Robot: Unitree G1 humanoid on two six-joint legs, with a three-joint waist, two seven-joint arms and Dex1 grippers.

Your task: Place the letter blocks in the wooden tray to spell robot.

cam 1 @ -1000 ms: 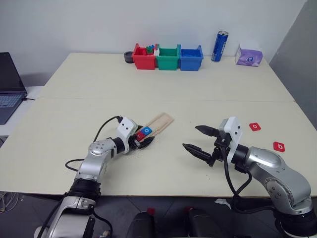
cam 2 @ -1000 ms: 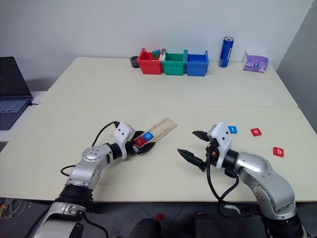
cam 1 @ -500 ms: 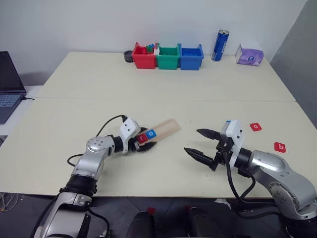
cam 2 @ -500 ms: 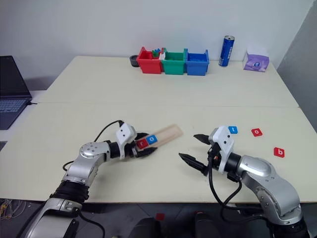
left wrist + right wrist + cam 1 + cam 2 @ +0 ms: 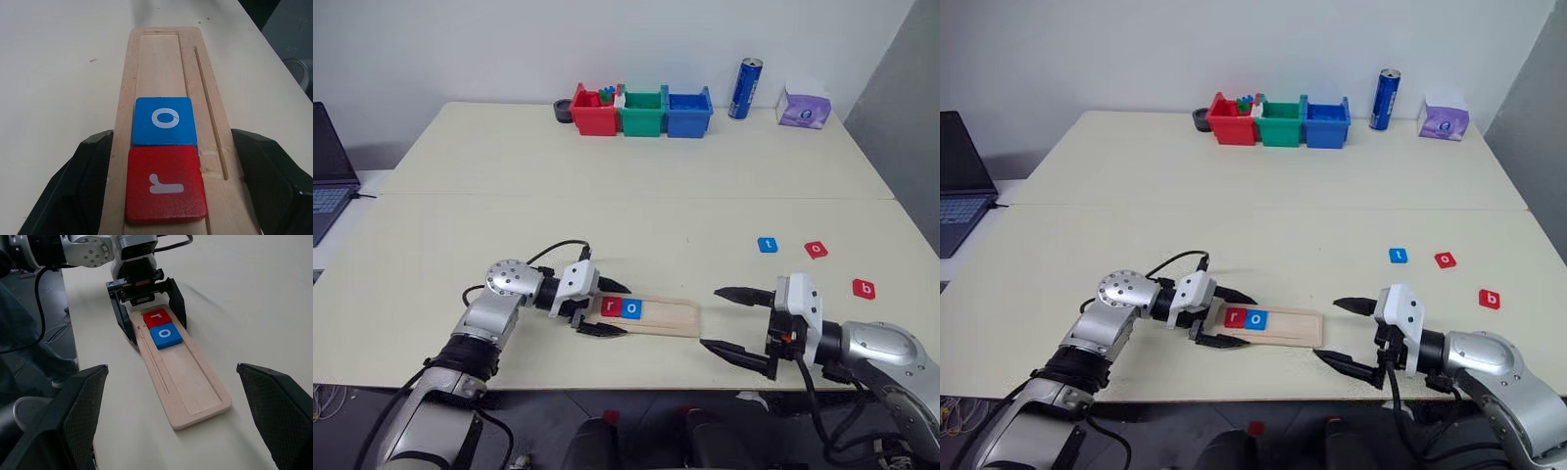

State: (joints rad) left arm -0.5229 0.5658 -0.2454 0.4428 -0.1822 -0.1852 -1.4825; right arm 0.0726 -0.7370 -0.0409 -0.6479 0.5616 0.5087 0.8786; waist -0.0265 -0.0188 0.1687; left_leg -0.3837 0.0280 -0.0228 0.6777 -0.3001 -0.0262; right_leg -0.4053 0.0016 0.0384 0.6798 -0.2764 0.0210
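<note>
Near the front edge of the table (image 5: 636, 157), the tray (image 5: 668, 317) lies flat, a long pale wood strip with rounded ends, a shallow rectangular groove down its middle and a thin slot beside it. Two blocks sit side by side, touching, in the groove at its left end: a red r (image 5: 611, 307) outermost and a blue o (image 5: 632, 309) next to it (both flat squares with white lowercase letters), leaving the rest of the groove bare. The left gripper (image 5: 603, 309) points toward 3 o'clock with a black finger on each long side of that end of the tray; the wrist view shows both fingers (image 5: 93, 166) against the wood, so it grips the tray itself. The right gripper (image 5: 736, 320) hovers just off the tray's 3 o'clock end, pointing toward 9 o'clock, its fingers spread wide and holding nothing. Well apart, toward 2 to 3 o'clock from the tray, three loose blocks lie on the table: a blue t (image 5: 768, 245), a red o (image 5: 816, 250) just beside it, and a red b (image 5: 866, 289) nearer the right edge.
</note>
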